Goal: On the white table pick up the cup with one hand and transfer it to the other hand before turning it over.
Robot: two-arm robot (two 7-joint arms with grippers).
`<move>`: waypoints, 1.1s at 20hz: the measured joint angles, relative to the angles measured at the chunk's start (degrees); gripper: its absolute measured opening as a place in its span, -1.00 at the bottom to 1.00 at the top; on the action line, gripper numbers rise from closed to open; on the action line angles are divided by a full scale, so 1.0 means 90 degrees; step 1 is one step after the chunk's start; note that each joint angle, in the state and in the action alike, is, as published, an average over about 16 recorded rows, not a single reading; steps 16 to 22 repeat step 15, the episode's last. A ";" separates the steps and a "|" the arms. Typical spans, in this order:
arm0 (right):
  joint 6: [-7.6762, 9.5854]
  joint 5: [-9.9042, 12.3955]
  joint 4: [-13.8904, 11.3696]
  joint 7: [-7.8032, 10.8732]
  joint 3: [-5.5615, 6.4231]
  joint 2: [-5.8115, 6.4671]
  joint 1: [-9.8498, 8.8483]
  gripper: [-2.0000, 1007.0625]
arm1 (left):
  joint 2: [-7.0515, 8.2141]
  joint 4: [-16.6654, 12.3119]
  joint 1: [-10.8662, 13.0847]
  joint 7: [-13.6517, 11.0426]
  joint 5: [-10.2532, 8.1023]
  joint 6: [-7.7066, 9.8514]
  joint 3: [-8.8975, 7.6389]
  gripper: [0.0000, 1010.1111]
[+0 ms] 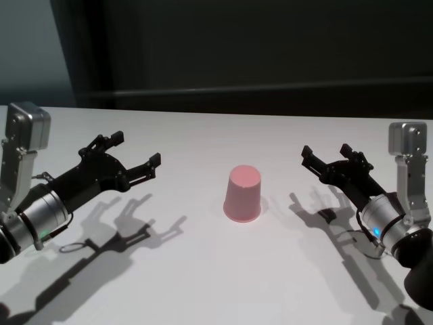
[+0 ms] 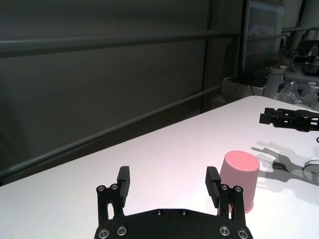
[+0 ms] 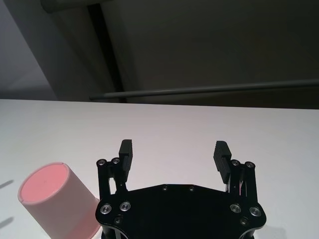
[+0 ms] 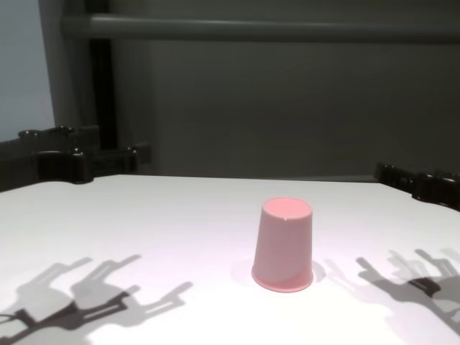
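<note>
While standing mouth-down mid-desk [image 1: 203, 284], pink cup [image 1: 242, 193] untouched (base up). Left gripper [image 1: 128, 157] hovering well apart on one side, jaws spread, empty. Right gripper [image 1: 326, 161] opposite, jaws likewise spread, empty.

A small pink cup [image 1: 243, 193] stands upside down, wide rolled rim flat against the white desk [image 1: 203, 271], closed base up, near the desk's middle.
</note>
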 joint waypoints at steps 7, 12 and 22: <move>0.0000 0.0002 0.0002 0.0000 -0.0004 0.0000 0.0003 0.99 | 0.0000 0.0000 0.0000 0.0000 0.0000 0.0000 0.0000 0.98; 0.0000 0.0003 0.0003 0.0000 -0.0005 0.0000 0.0004 0.99 | 0.0000 0.0000 0.0000 0.0000 0.0000 0.0000 0.0000 0.98; 0.0000 0.0004 0.0003 0.0000 -0.0005 0.0000 0.0005 0.99 | 0.0000 0.0000 0.0000 0.0000 0.0000 0.0000 0.0000 0.98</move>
